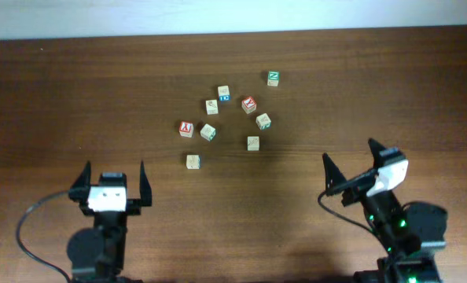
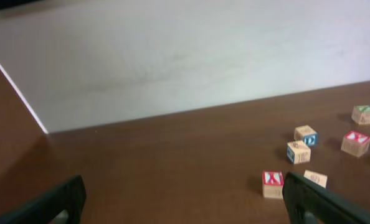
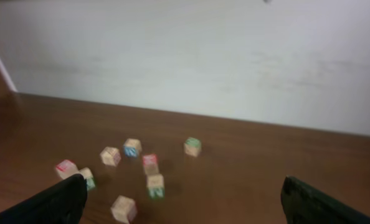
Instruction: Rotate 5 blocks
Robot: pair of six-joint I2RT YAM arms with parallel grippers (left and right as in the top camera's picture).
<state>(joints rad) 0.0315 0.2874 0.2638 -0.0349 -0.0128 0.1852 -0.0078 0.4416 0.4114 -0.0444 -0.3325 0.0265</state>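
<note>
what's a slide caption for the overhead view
Both open, the left gripper and right gripper face nine scattered alphabet cubes on a wooden table

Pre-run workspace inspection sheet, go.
Surface: dark wood table.
Job's things: blocks scattered mid-table, apart, none stacked; red Y block at the group's left edge.
Clutter: green Z cube farthest back; blue-letter cube.
Grippers: left gripper and right gripper open, empty, short of the cubes.
Cables: black cable looping beside the left arm.
Surroundings: pale surface beyond the table's far edge.
</note>
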